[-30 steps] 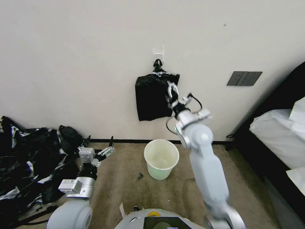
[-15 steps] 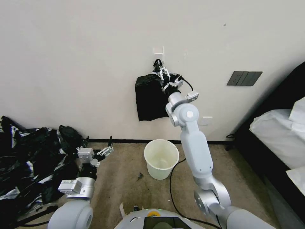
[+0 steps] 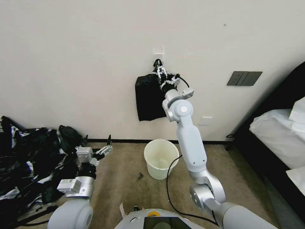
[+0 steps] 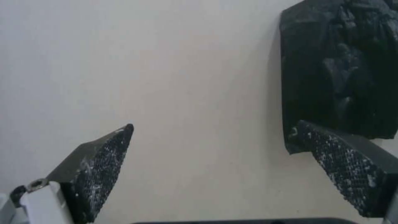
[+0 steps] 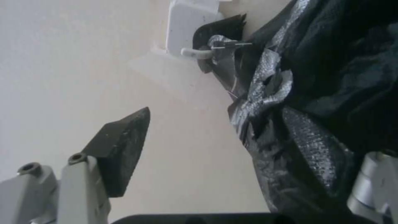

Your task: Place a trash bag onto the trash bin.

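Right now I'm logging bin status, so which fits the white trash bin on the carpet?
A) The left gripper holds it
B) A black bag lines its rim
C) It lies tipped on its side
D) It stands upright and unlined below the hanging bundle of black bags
D: the trash bin stands upright with a bare rim, below the bundle of black bags on the wall hook.

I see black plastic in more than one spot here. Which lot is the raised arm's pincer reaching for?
The flat bundle of black bags hanging from the white wall hook, not the heap on the floor. The right pincer is open at its knotted top.
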